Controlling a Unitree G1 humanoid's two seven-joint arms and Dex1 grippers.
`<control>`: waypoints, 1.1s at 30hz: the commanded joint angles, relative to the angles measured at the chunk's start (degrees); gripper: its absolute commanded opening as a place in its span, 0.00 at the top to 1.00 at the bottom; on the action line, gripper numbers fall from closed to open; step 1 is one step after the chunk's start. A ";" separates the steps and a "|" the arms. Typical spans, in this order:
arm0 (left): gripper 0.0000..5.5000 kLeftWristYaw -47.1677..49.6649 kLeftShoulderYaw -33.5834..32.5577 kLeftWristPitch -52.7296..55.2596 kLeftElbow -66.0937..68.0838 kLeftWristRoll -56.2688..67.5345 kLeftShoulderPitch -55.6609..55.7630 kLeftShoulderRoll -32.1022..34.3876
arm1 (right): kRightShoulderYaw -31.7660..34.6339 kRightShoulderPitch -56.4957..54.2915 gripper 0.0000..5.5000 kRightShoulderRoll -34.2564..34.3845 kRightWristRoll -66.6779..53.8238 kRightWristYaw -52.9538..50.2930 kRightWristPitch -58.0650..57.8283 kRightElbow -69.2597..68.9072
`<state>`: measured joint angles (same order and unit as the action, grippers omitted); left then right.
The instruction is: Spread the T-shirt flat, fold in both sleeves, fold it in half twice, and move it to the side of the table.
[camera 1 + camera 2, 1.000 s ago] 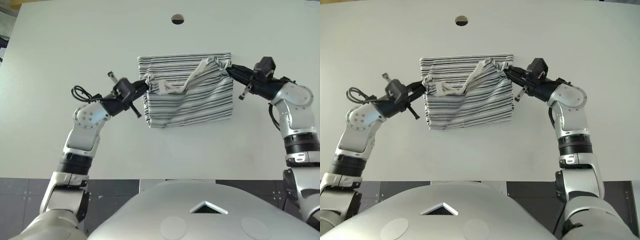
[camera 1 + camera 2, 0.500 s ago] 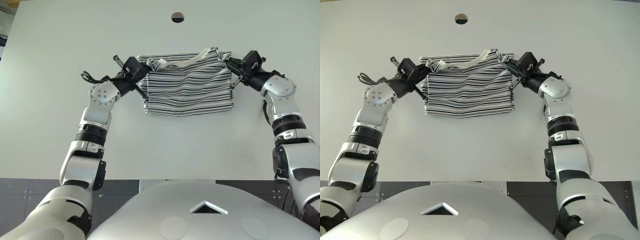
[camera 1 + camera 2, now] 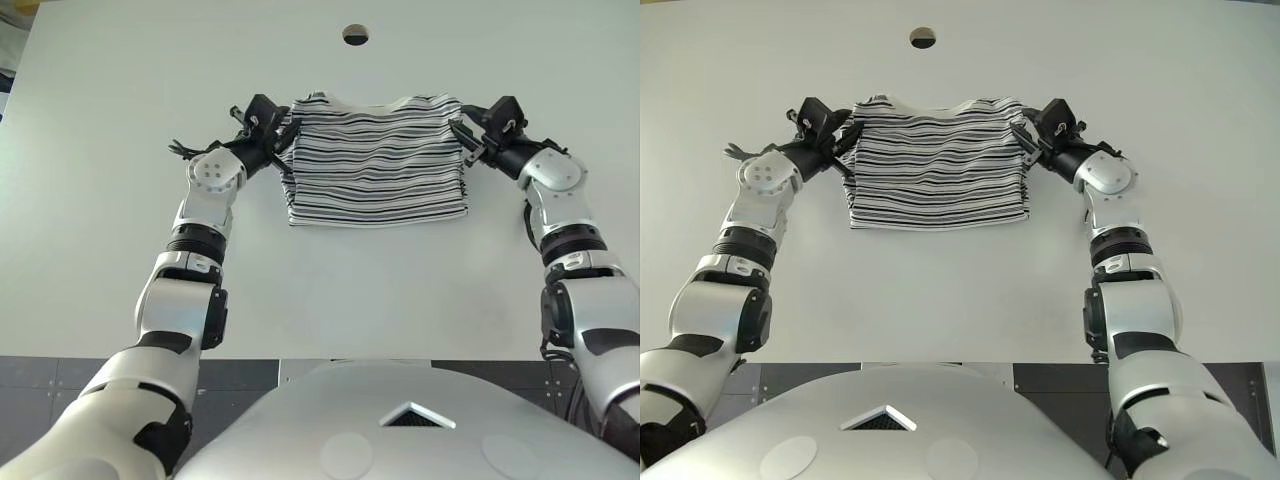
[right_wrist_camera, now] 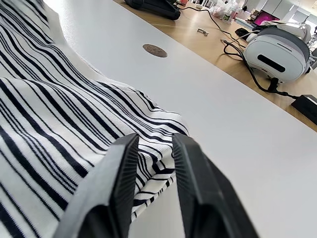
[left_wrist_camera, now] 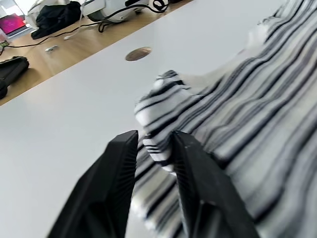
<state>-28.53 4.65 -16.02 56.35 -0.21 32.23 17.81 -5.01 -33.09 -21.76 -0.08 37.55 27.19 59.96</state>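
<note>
The black-and-white striped T-shirt (image 3: 375,160) lies folded into a rectangle on the white table (image 3: 120,200), towards its far middle. My left gripper (image 3: 284,134) is at the shirt's far left corner. In the left wrist view that gripper (image 5: 154,137) pinches a raised bunch of striped cloth (image 5: 158,99) between its black fingers (image 5: 119,168). My right gripper (image 3: 463,135) is at the far right corner. The right wrist view shows it (image 4: 154,140) closed on the shirt's edge (image 4: 153,158), low over the table.
A round hole (image 3: 354,36) sits in the table beyond the shirt. Behind the table is a wooden desk with bags, cables and a white device (image 4: 277,52). Bare table surface lies to the left, right and near side of the shirt.
Both grippers carried the shirt's lifted edge away from me over to its far edge. The loose, raised cloth now lies flat on top as a fold.
</note>
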 commanded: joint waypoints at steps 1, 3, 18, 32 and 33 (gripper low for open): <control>0.72 5.84 -4.99 3.59 5.87 2.01 4.16 0.79 | 1.23 -1.30 0.62 0.42 0.82 -3.59 -1.76 0.15; 0.72 6.05 -6.59 2.66 6.45 2.83 4.54 1.14 | 1.11 -1.32 0.62 0.09 1.95 -5.96 -0.04 -0.69; 0.72 -3.38 17.74 -22.18 -45.87 -32.32 -22.63 11.18 | -26.58 -8.41 0.62 -16.54 57.28 -23.52 21.85 -19.73; 0.72 19.34 39.55 -22.86 -34.64 -83.62 -0.81 23.48 | -39.67 4.39 0.62 -24.76 4.70 37.55 3.72 -53.44; 0.72 20.88 39.97 -22.94 -33.65 -83.51 -0.34 23.40 | -39.61 4.97 0.62 -23.73 3.43 38.11 2.47 -54.54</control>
<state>-9.31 40.17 -39.51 15.59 -76.85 31.51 37.72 -41.81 -32.42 -47.02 10.57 68.79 35.47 12.24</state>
